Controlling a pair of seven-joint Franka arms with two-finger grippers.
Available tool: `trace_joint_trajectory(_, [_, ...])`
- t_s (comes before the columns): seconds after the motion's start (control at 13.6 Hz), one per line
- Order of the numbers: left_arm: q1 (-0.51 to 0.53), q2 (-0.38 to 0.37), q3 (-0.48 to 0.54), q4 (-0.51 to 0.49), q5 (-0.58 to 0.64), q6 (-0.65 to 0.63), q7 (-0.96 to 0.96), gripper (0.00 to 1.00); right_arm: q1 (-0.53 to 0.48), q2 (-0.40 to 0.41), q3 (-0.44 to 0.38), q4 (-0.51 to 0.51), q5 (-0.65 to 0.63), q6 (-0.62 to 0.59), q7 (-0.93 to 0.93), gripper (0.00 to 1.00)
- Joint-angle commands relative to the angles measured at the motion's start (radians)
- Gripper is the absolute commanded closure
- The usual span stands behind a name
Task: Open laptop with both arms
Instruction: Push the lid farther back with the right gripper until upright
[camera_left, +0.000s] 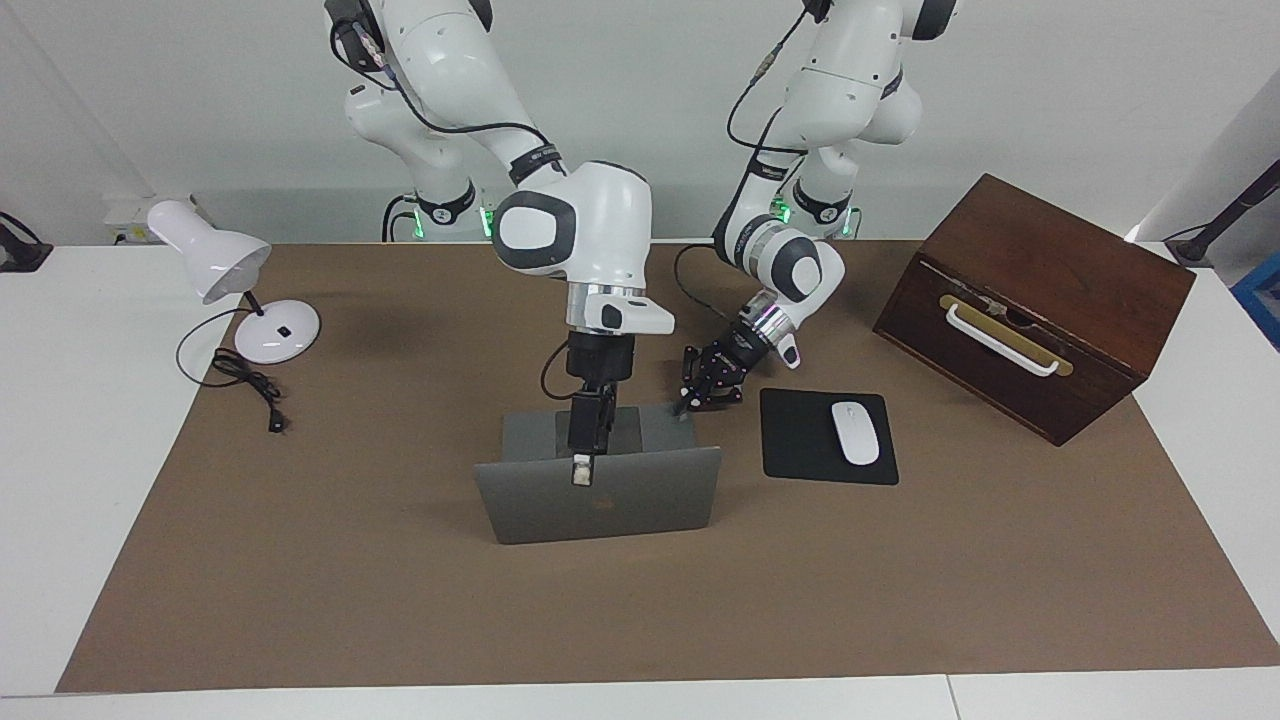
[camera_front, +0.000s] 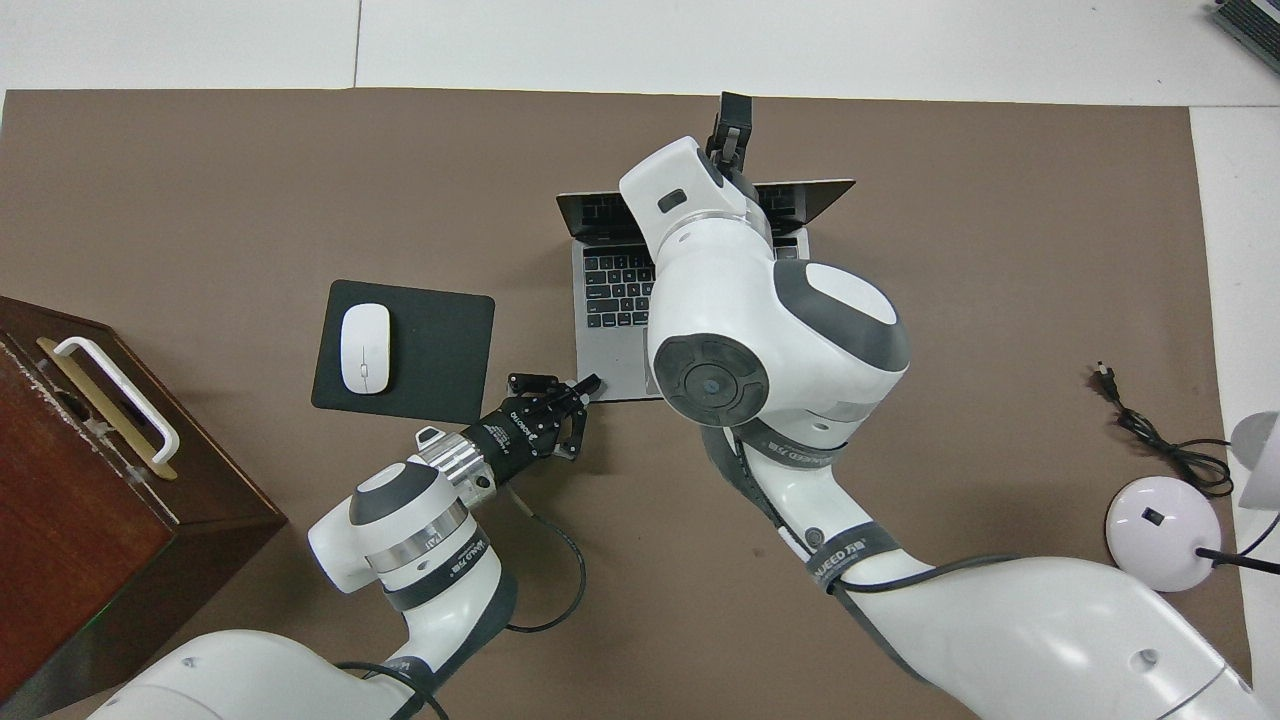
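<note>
The silver-grey laptop (camera_left: 600, 500) stands open in the middle of the brown mat, with its lid raised and its keyboard (camera_front: 612, 288) facing the robots. My right gripper (camera_left: 581, 466) comes down from above and is open over the middle of the lid's top edge, one finger (camera_front: 732, 122) showing on the lid's outer face. The left gripper (camera_left: 686, 404) is shut. Its tips (camera_front: 592, 384) rest on the corner of the laptop's base that lies nearest the robots, toward the left arm's end. The right arm's big joint hides much of the keyboard in the overhead view.
A black mouse pad (camera_left: 800, 440) with a white mouse (camera_left: 855, 432) lies beside the laptop toward the left arm's end. A brown wooden box (camera_left: 1035, 300) with a white handle stands past it. A white desk lamp (camera_left: 235, 270) and its cord sit toward the right arm's end.
</note>
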Motion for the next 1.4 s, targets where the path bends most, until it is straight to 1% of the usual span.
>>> trace_joint_trajectory(0.0, [0.003, 0.047, 0.009, 0.014, -0.025, 0.009, 0.033, 1.0, -0.014, 0.026, 0.007, 0.041, -0.064, 0.0, -0.009, 0.0])
trace_joint_trajectory(0.37, [0.003, 0.047, 0.009, 0.014, -0.025, 0.009, 0.033, 1.0, -0.014, 0.026, 0.005, 0.046, -0.096, -0.006, -0.009, 0.0])
trace_joint_trajectory(0.51, [0.003, 0.047, 0.009, 0.014, -0.025, 0.009, 0.033, 1.0, -0.014, 0.021, 0.007, 0.046, -0.084, -0.014, 0.0, 0.0])
trace_joint_trajectory(0.66, [0.003, 0.047, 0.009, 0.014, -0.025, 0.011, 0.033, 1.0, -0.015, 0.015, 0.005, 0.046, -0.02, -0.055, 0.005, 0.0])
trace_joint_trajectory(0.88, [0.001, 0.047, 0.009, 0.014, -0.025, 0.011, 0.033, 1.0, -0.021, 0.004, 0.007, 0.044, 0.014, -0.08, 0.002, 0.0])
trace_joint_trajectory(0.96, [0.002, 0.047, 0.009, 0.014, -0.025, 0.011, 0.033, 1.0, -0.021, -0.003, 0.011, 0.044, 0.038, -0.11, 0.003, 0.0])
trace_joint_trajectory(1.03, [0.001, 0.047, 0.009, 0.014, -0.025, 0.011, 0.033, 1.0, -0.02, -0.012, 0.013, 0.044, 0.09, -0.137, 0.002, 0.0])
trace_joint_trajectory(1.18, [0.003, 0.047, 0.009, 0.014, -0.025, 0.011, 0.033, 1.0, -0.018, -0.031, 0.014, 0.043, 0.126, -0.176, -0.003, 0.0])
trace_joint_trajectory(1.32, [0.003, 0.047, 0.009, 0.014, -0.025, 0.023, 0.033, 1.0, -0.011, -0.048, 0.014, 0.043, 0.198, -0.229, -0.003, 0.0])
